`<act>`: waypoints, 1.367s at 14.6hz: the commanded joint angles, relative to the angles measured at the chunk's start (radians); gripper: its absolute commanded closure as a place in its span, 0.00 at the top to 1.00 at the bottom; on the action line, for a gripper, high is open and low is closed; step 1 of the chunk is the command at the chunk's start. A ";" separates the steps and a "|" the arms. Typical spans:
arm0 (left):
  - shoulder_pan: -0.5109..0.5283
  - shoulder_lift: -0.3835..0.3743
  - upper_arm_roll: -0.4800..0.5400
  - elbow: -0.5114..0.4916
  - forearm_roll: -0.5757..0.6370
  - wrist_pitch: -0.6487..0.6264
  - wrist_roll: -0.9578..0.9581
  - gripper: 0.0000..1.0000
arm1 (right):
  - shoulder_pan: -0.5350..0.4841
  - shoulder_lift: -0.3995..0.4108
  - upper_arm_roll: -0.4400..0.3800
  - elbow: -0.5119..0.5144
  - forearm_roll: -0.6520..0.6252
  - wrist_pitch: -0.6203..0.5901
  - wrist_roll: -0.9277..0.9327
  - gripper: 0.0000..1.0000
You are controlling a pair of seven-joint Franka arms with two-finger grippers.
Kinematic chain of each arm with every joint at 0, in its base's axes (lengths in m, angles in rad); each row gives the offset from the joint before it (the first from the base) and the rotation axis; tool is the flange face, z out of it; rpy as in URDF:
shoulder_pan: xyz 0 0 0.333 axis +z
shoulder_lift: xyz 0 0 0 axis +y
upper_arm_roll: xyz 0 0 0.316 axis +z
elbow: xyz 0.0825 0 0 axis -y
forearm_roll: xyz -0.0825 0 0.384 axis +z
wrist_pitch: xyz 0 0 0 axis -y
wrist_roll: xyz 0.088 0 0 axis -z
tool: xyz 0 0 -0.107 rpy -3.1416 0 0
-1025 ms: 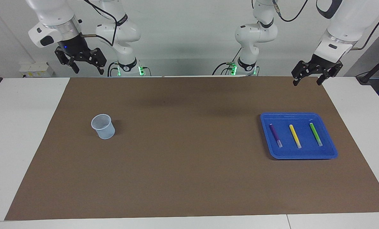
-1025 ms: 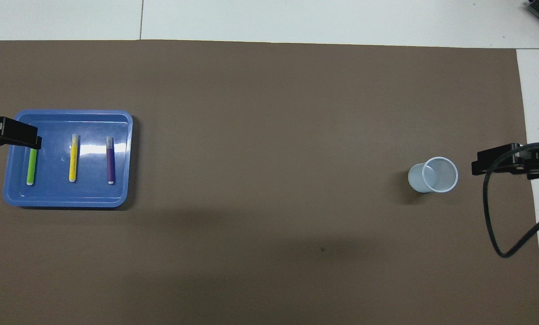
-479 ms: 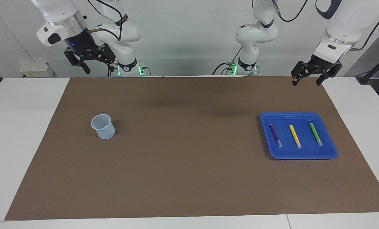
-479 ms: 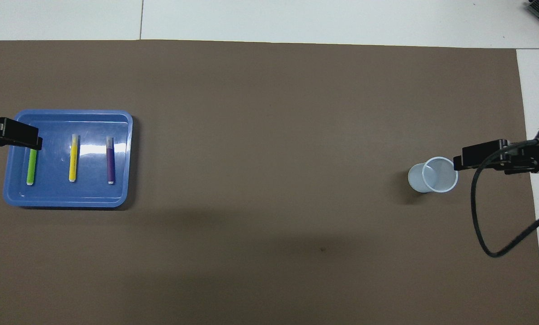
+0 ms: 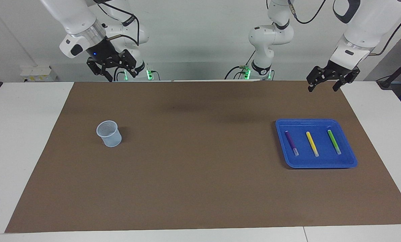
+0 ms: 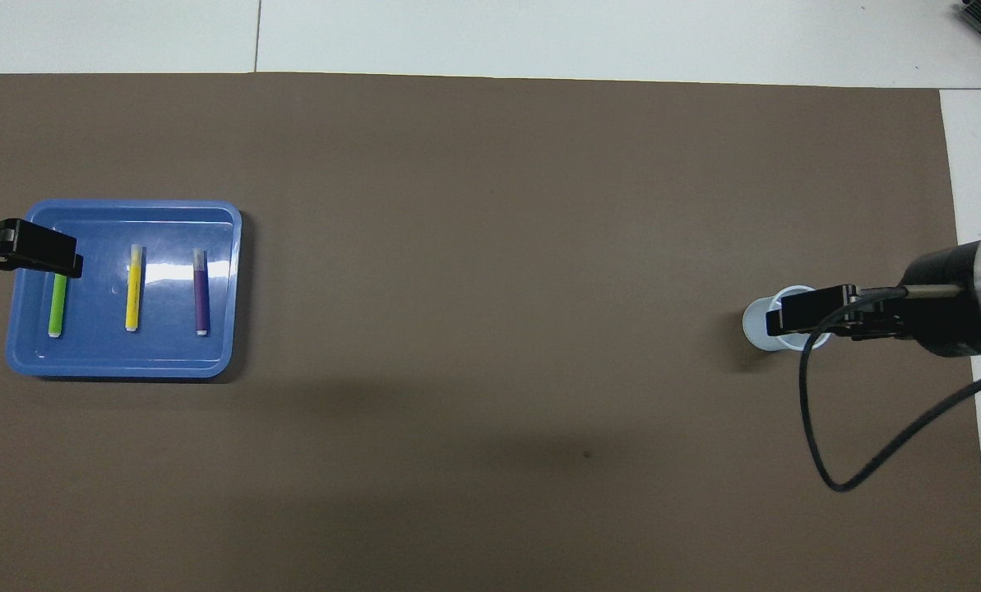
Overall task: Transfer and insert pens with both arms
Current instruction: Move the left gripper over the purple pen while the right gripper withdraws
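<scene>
Brown matting covers the surface; purple, yellow and green pens (image 5: pixel 312 143) lie in a blue plastic tray (image 5: pixel 349 162). Left tool (image 5: pixel 325 84), wide and empty, should descend squarely astride one pen. Right tool (image 5: pixel 117 74), wide, empty, hangs above a pale cup (image 5: pixel 109 133).

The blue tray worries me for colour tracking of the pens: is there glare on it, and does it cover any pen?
Overhead view: a white glare patch on the blue tray floor lies between the yellow pen and the purple pen, reaching the purple one's edge. Facing view: only a faint streak near the tray's rim nearest the robots; all pens read clearly.
</scene>
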 commanded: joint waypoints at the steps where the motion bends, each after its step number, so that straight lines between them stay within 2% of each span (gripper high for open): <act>1: 0.010 -0.053 0.006 -0.104 -0.012 0.073 0.010 1.00 | 0.025 -0.031 0.005 -0.088 0.031 0.053 0.097 1.00; 4: 0.012 -0.060 0.006 -0.173 -0.016 0.145 0.012 1.00 | 0.059 -0.032 0.005 -0.157 0.088 0.105 0.179 1.00; 10: 0.019 -0.057 0.006 -0.270 -0.016 0.231 0.015 1.00 | 0.061 -0.023 0.005 -0.206 0.219 0.233 0.193 1.00; 13: 0.024 -0.050 0.006 -0.315 -0.019 0.297 0.016 1.00 | 0.076 -0.024 0.005 -0.237 0.267 0.251 0.285 1.00; 16: 0.026 -0.027 0.006 -0.324 -0.027 0.331 0.019 1.00 | 0.098 -0.026 0.005 -0.261 0.270 0.302 0.320 1.00; 20: 0.029 -0.016 0.006 -0.410 -0.033 0.456 0.019 1.00 | 0.101 -0.021 0.005 -0.263 0.270 0.305 0.325 1.00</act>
